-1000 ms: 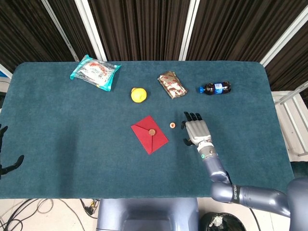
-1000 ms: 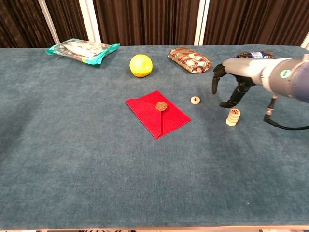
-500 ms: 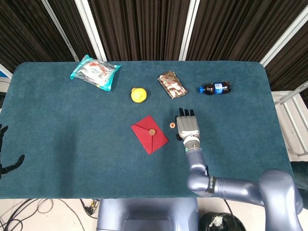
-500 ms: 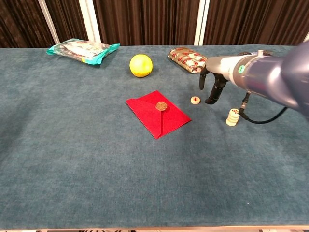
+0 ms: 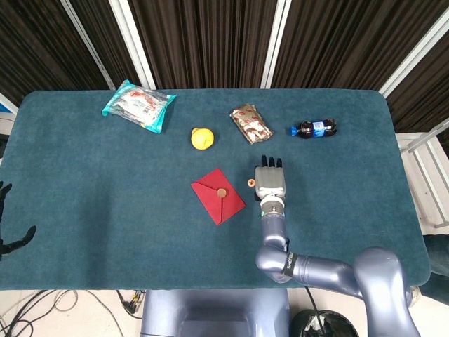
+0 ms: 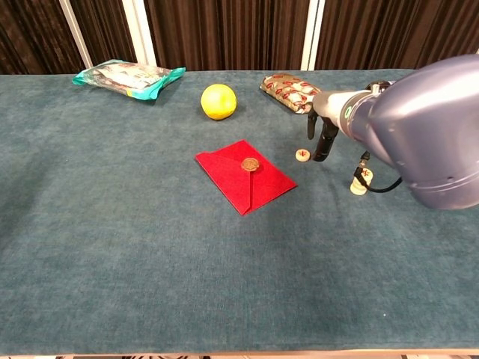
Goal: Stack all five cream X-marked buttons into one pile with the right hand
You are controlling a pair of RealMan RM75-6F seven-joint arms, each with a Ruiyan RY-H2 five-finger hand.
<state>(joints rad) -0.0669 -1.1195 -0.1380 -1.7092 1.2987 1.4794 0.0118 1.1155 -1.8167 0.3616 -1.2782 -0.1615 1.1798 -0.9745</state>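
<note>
A lone cream X-marked button (image 5: pixel 251 182) (image 6: pixel 302 155) lies flat on the blue cloth, just right of the red envelope. A short pile of cream buttons (image 6: pixel 360 182) stands further right; the head view hides it under my forearm. My right hand (image 5: pixel 270 180) (image 6: pixel 322 136) hovers right beside the lone button, fingers hanging down and apart, holding nothing. At the lower left edge of the head view my left hand (image 5: pixel 8 233) shows only dark, spread fingers, off the table.
A red envelope (image 5: pixel 218 195) with a brown seal lies mid-table. Behind it are a lemon (image 5: pixel 202 138), a foil snack packet (image 5: pixel 251 123), a cola bottle (image 5: pixel 314 128) on its side and a teal snack bag (image 5: pixel 139 104) at the far left.
My right hand has moved left, from above the pile to just beside the lone button. The buttons and the left hand have not moved.
</note>
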